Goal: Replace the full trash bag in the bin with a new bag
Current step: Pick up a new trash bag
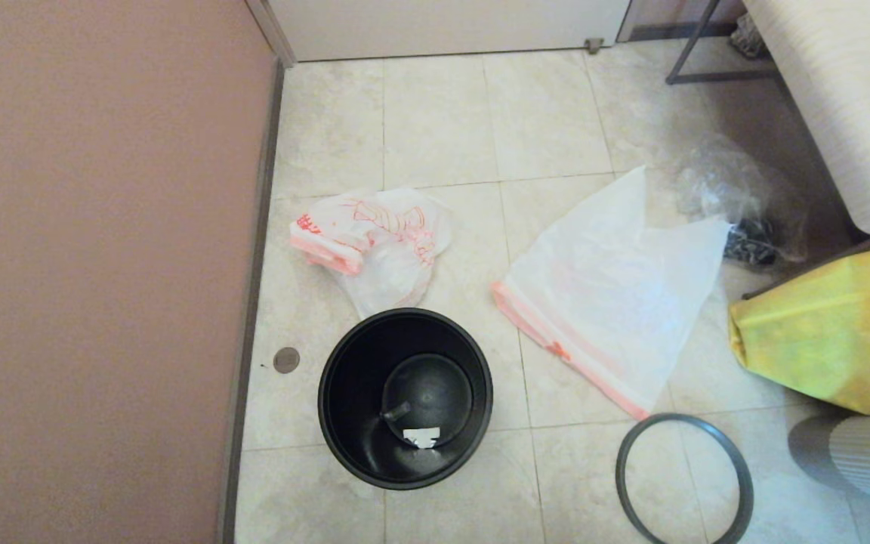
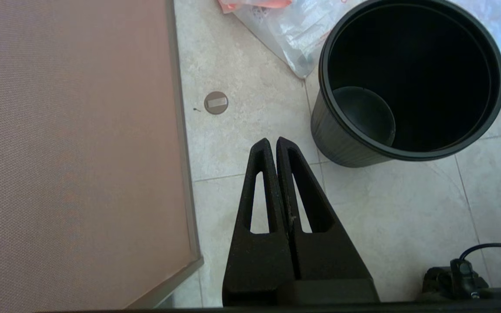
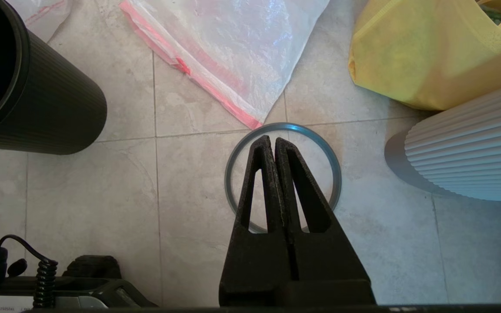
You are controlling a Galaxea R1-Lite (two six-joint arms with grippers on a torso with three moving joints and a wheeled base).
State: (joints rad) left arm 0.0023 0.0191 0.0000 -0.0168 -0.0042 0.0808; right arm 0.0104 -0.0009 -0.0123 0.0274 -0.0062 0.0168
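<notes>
Beside the closed left gripper [image 2: 273,141] stands the bin [image 2: 342,148].

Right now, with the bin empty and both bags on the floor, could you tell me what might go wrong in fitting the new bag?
1. The new bag lies flat and thin on the tiles, so a tool could slide off it or pinch only one layer.
2. The printed full bag lies just behind the bin and might be grabbed by mistake.
3. The hoop lies apart, right beside the new bag's corner, and may snag it.
</notes>
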